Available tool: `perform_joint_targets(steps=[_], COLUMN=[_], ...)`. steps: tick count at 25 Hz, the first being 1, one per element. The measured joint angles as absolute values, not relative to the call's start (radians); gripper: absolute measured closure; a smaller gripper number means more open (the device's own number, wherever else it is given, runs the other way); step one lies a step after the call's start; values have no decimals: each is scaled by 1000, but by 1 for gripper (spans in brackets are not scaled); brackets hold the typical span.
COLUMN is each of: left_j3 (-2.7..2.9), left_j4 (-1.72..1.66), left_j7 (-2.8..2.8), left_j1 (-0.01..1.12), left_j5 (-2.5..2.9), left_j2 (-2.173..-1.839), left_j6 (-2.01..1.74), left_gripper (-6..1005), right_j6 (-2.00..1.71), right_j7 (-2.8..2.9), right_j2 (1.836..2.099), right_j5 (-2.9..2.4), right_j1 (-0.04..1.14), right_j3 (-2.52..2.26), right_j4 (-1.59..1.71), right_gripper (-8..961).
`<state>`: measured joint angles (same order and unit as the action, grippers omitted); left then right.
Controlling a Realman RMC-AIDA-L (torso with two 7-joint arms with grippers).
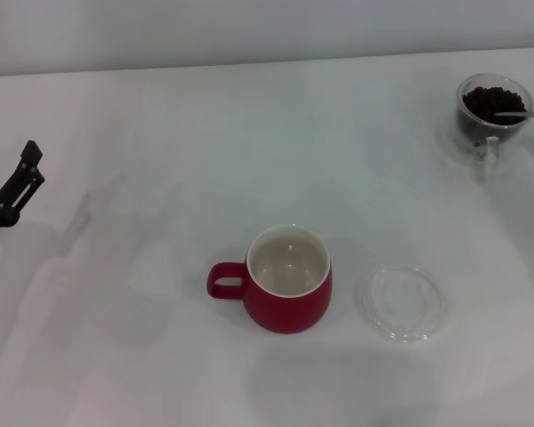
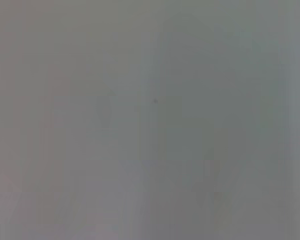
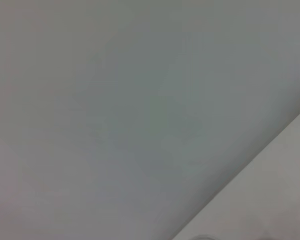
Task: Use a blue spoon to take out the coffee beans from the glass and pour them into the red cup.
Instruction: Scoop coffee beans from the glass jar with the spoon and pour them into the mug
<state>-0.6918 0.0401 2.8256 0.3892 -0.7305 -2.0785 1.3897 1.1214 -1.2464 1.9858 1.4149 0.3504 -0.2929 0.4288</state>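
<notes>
Currently the blue spoon (image 1: 516, 115) is held by the right tool in the glass (image 1: 492, 111) of coffee beans (image 1: 494, 100) at two o'clock, well apart from the red cup (image 1: 287, 278) at centre. Its handle overhangs the rim, so a clumsy lift could tip the glass. Only the head view shows the left tool (image 1: 18, 182) at nine o'clock, seemingly open; the right tool is unseen.

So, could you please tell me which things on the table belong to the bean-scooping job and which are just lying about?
Belongs to the job:
- glass, far right
- coffee beans inside it
- blue spoon held in the glass by the right gripper
- red cup, centre, empty
- left gripper, at the left edge

Just lying about:
- flat clear dish, beside the cup
</notes>
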Motion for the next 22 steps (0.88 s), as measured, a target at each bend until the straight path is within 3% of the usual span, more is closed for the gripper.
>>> perform_joint_targets(steps=[22], left_j3=[-688], left_j4=[41], left_j7=[2826], left_j1=[373], left_j5=[-728], left_j2=[-2079], left_j6=[1403], left_gripper=[123], right_j6=[1148], right_j7=[-1220], right_j2=[1976], right_j5=[1469], right_j1=[313], right_j3=[-295], right_j4=[435], right_gripper=[804])
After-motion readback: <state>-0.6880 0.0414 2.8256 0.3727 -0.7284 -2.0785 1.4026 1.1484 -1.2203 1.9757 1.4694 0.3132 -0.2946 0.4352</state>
